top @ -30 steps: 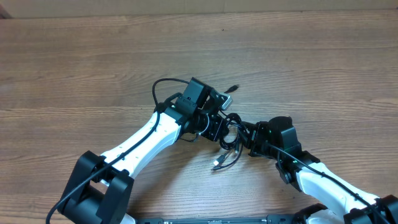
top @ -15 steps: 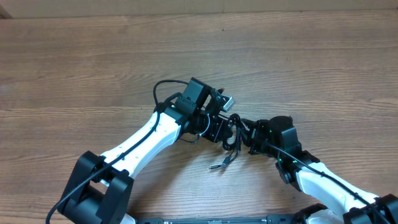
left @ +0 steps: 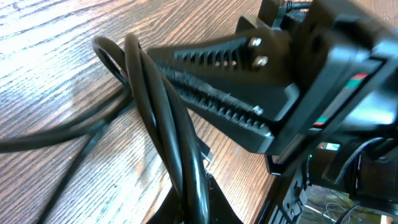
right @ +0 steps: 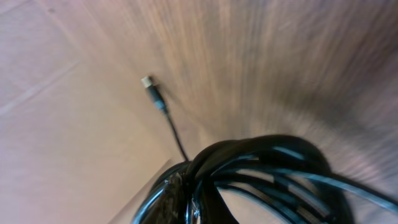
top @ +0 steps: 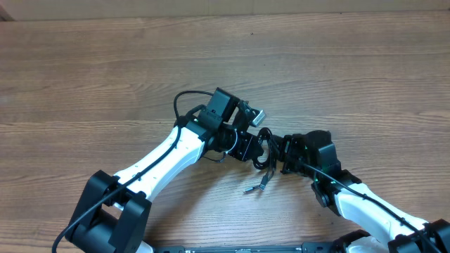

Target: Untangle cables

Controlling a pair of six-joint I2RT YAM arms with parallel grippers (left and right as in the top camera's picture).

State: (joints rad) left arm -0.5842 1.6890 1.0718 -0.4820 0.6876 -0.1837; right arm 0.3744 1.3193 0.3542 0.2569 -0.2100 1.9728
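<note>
Clerk: Item: cables [top: 263, 156], thin black cords wound into one small knot. Place?

Checker: At the tips of the left gripper [top: 250, 145], seemingly lifted off the table [top: 105, 70], between that gripper and the right gripper [top: 280, 154]. Two loose tails drop out of the knot on the near side of the left gripper, their plug ends [top: 249, 189] down on the wood.

Clerk: State of the left gripper?

Checker: Closed. In its own camera two strands run down into its grip, so it appears clamped on the cables.

Clerk: And the one facing it?

Checker: Closed as well, with the knot crowded against its tips. It looks to be pinching the cables too, though its view is blurred. One more thin tail with a pale plug [right: 147, 81] shows there, lying beyond the knot.

Clerk: Handling?

Checker: Light, limp, smooth-skinned. The cords probably slide over each other readily but cinch tight if both sides pull hard. The plugs are the stiff parts and likely to snag in loops.

Clerk: Where to take hold?

Checker: Best on a single strand just behind a plug, well out from the left gripper, feeding that end back through its loop rather than tugging the knot's middle.
</note>
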